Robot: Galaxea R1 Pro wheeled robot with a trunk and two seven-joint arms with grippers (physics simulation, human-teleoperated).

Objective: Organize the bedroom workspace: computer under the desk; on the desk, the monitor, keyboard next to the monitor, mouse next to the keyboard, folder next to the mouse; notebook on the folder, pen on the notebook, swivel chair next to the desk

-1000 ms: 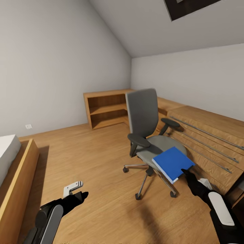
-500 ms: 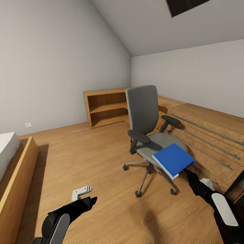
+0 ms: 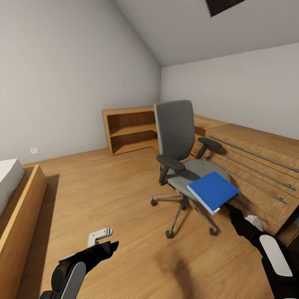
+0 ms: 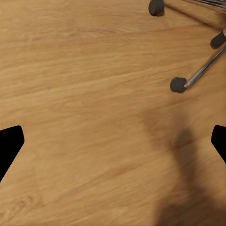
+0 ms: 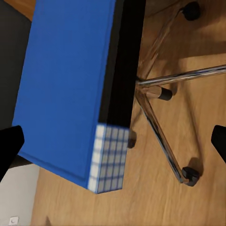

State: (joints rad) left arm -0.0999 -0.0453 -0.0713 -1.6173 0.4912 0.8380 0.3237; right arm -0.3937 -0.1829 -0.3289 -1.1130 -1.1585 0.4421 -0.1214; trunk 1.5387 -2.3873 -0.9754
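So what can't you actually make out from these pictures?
- Whether the right gripper grips the blue folder: head view, the folder's edge hides the fingertips.
- The swivel chair seat under the folder: covered.
- The skylight: cut off by the head view's top edge.

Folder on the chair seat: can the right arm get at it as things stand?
Probably yes. The right gripper sits at the blue folder's near corner, jaws open, with nothing between; the folder overhangs the swivel chair seat.
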